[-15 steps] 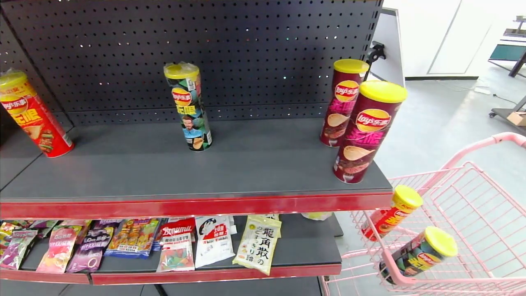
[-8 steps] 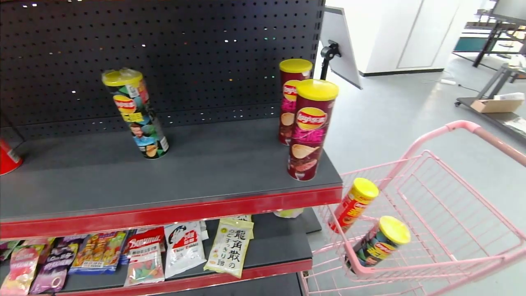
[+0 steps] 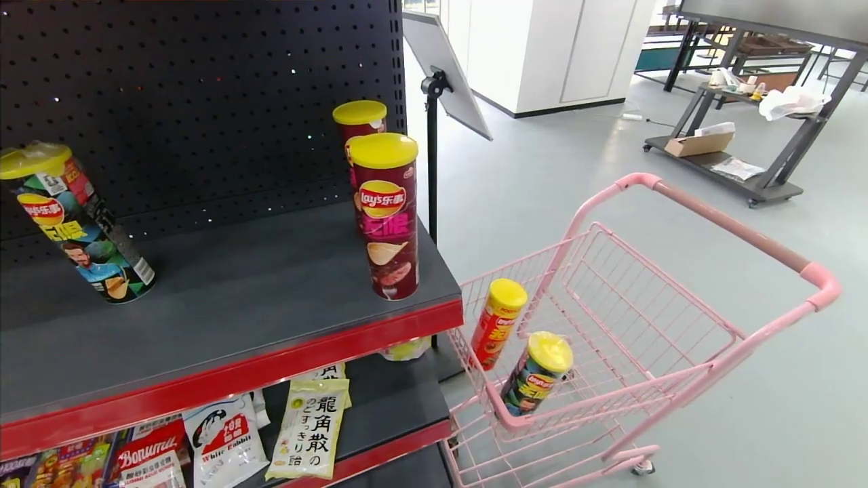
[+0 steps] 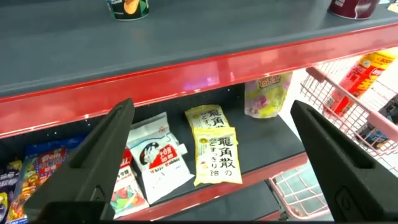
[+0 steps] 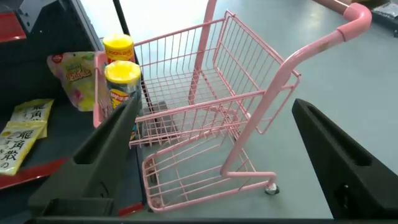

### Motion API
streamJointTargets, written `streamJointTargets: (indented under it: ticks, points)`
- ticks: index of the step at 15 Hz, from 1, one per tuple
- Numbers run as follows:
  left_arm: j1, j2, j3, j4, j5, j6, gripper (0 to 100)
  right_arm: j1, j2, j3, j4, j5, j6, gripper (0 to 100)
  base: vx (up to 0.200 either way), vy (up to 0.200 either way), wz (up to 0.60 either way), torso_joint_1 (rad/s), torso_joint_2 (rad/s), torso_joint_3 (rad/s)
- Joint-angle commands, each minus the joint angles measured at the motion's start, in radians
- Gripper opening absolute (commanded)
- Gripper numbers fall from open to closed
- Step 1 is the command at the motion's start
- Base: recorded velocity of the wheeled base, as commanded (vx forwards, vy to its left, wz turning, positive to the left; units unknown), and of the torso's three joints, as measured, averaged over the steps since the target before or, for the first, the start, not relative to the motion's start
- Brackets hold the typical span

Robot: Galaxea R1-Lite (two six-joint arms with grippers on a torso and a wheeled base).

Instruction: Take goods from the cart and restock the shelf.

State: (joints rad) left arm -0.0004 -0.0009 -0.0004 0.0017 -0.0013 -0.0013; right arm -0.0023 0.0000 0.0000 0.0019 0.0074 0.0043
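Now, the left gripper (image 4: 211, 104) faces the bags (image 4: 214, 155) on the lower deck, fingers spread, empty. The shelf (image 3: 258, 291) has room on top. Just right of it, the cart (image 3: 719, 225) holds the red can (image 3: 497, 325) and the dark can (image 3: 536, 373), both leaning in the shelf-side corner, lids up. The right gripper (image 5: 216, 102), spread and empty, looks down at them and is probably the nearer arm.

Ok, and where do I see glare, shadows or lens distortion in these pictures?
Head view: the multicoloured can at the left edge seems to lean outward, probably from wide-angle bending; bright dots shine through the pegboard holes. Left wrist view: a pale glare patch lies on the red shelf edge. Right wrist view: the light is even, and the cart throws hardly any shadow.
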Motion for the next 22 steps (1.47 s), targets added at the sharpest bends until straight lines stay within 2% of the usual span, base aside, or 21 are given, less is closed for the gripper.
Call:
streamJointTargets:
  ticks: [1, 5, 11, 22]
  points:
    - [0.0, 0.001, 0.0, 0.0, 0.0, 0.0, 100, 0.001, 0.0, 0.0, 0.0, 0.0, 0.002, 100, 0.0, 0.0, 0.0, 0.0, 0.0, 0.0]
    - [0.0, 0.001, 0.0, 0.0, 0.0, 0.0, 100, 0.001, 0.0, 0.0, 0.0, -0.001, 0.005, 100, 0.0, 0.0, 0.0, -0.014, 0.02, 0.02]
    - [0.0, 0.001, -0.001, 0.0, 0.0, 0.0, 100, 0.001, 0.0, 0.0, 0.0, -0.001, 0.002, 100, 0.0, 0.0, 0.0, -0.139, 0.37, 0.22]
    - [0.0, 0.001, 0.0, 0.0, -0.002, 0.0, 100, 0.001, 0.0, 0.0, 0.0, -0.003, 0.0, 100, 0.0, 0.0, 0.0, -0.17, 0.51, 0.346]
